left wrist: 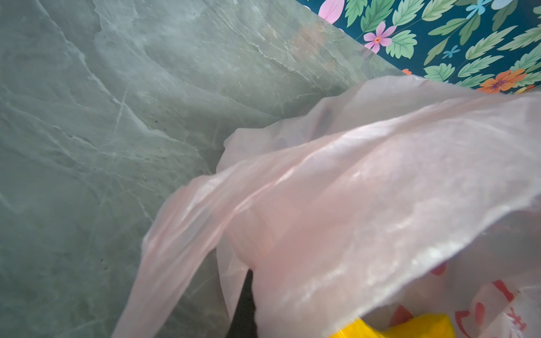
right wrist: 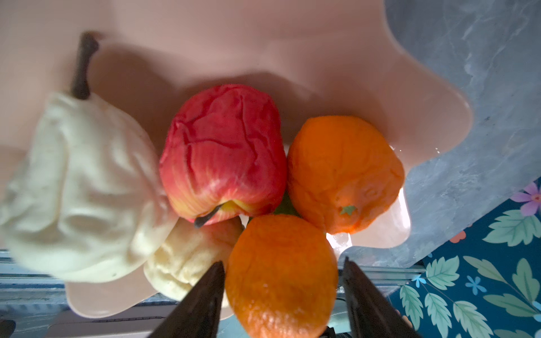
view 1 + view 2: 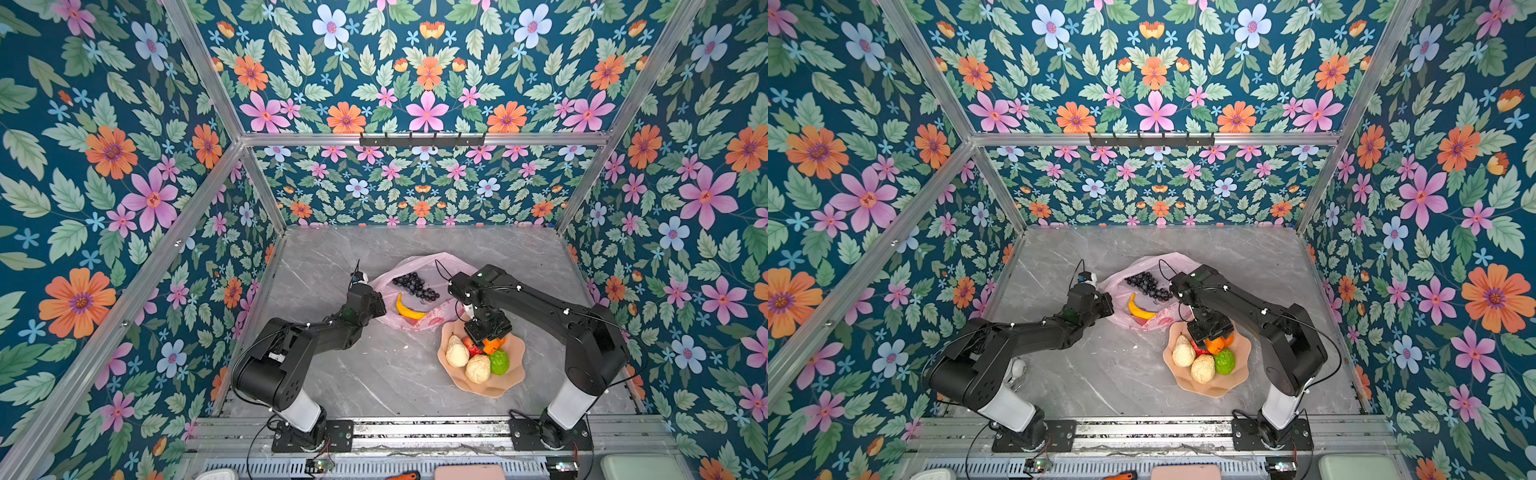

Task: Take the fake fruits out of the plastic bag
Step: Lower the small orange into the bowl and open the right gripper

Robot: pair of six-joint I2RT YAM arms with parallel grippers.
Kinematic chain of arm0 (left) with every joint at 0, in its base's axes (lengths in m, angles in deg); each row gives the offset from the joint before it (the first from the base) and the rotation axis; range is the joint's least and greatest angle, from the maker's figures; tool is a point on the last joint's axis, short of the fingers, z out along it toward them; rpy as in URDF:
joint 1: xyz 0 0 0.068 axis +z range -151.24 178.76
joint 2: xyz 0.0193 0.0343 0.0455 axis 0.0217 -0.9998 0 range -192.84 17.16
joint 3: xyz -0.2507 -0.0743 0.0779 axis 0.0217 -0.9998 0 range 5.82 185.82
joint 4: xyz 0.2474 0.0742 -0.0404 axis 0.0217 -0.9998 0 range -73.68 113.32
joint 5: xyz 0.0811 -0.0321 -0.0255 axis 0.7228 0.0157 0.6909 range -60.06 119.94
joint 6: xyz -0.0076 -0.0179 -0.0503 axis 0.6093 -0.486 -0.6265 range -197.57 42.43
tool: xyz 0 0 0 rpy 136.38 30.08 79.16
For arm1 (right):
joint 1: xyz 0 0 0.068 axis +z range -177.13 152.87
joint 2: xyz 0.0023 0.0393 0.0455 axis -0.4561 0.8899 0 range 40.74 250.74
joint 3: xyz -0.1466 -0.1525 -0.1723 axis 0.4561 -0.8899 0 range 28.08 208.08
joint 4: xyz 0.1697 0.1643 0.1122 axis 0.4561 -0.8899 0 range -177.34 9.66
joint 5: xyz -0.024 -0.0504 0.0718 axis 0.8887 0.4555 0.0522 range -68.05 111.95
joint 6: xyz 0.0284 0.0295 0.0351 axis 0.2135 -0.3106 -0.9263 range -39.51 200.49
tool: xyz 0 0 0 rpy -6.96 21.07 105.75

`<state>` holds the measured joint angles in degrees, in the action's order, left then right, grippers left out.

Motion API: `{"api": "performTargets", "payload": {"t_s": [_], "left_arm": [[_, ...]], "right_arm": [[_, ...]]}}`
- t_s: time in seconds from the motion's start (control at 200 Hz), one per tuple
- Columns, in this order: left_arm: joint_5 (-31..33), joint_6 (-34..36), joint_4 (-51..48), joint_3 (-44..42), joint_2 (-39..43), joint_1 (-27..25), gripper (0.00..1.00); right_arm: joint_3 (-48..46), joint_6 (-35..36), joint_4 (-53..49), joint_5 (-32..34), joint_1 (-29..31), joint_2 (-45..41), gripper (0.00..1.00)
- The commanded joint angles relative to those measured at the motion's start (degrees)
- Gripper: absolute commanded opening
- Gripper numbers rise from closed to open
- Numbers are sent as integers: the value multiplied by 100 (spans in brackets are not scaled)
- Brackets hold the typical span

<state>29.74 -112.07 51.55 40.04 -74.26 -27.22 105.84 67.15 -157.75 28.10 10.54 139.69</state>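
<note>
- The left tool (image 3: 380, 305) sits at the left edge of the plastic bag (image 3: 419, 266), centre of both top views; its tips are hidden under the film, so what they pinch cannot be seen; they are drawn together.
- In the left wrist view the bag fills the lower right as pale pink, translucent, crinkled film with red marks; only a yellow scrap of the banana (image 1: 409, 327) shows, cut off at the bottom edge.
- In both top views the bag lies open on the grey tabletop (image 3: 332, 374); the dark grape bunch (image 3: 415, 286) and the banana lie inside.
- Right of centre, the right tool (image 2: 282, 281) hangs over the peach bowl (image 3: 498, 386), hiding part of its fruit; in the right wrist view its fingers (image 2: 202, 301) stand apart on either side of an orange (image 2: 281, 278), a gap showing on one side; whether they grip it cannot be told.
- Beside it lie a creased red apple (image 2: 225, 152), a second orange (image 2: 342, 172), two cream pieces (image 2: 79, 181) and the green fruit (image 3: 498, 361).
</note>
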Motion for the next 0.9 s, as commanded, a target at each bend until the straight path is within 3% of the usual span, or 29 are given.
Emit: {"api": "performTargets", "payload": {"t_s": [0.0, 0.48, 0.895], "left_arm": [[-16, 18, 16, 44, -17, -4, 0], [-24, 52, -23, 97, -43, -19, 0], [859, 377, -809, 332, 209, -110, 0]], "right_arm": [[48, 47, -31, 70, 25, -8, 69], [226, -21, -72, 250, 196, -44, 80], [651, -222, 341, 410, 219, -603, 79]]}}
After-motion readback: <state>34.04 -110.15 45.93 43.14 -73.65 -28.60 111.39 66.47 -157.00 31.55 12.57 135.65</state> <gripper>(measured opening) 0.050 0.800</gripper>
